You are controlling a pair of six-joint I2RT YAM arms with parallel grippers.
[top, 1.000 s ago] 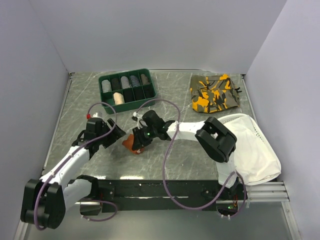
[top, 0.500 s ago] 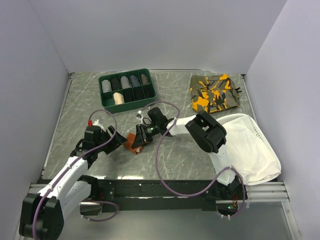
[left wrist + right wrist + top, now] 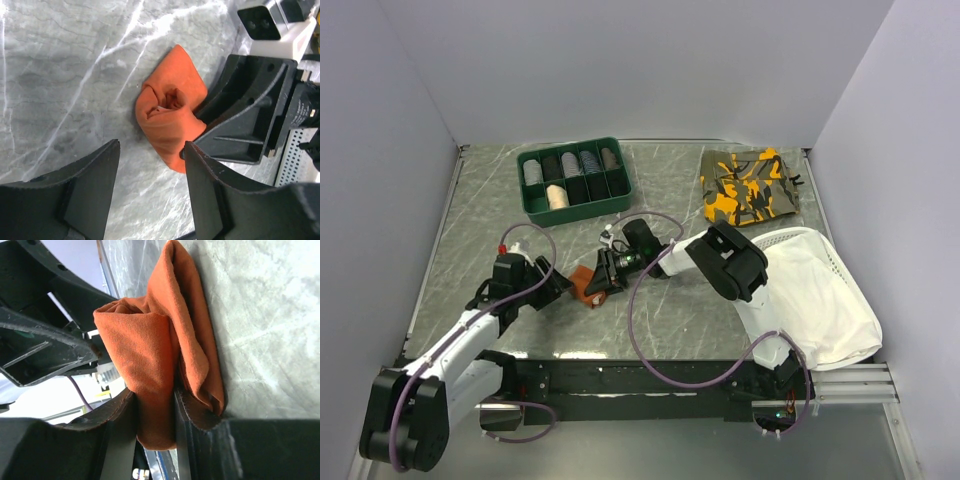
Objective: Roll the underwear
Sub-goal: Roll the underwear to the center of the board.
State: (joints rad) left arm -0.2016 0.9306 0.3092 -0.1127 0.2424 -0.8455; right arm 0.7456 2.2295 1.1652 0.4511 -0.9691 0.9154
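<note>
Mid-table, on the grey marbled table [image 3: 670, 320], gripping the underwear [image 3: 584, 288] with the right gripper [image 3: 598, 280], jaws pressed together on a fold of the orange cloth, as seen close up from the right wrist; bunched into a loose lump and resting on the surface; facing it from the left with the left gripper [image 3: 552, 285], jaws spread, nothing between them, one fingertip [image 3: 192, 150] just beside the lump's near edge; bare surface to the near side and to the left of the lump; farther back and well apart, a green tray [image 3: 582, 208] of rolled socks [image 3: 557, 196]; near the far right corner, a camouflage garment [image 3: 750, 185]; along the right edge, a white cloth [image 3: 820, 295] reaching the near right corner.
</note>
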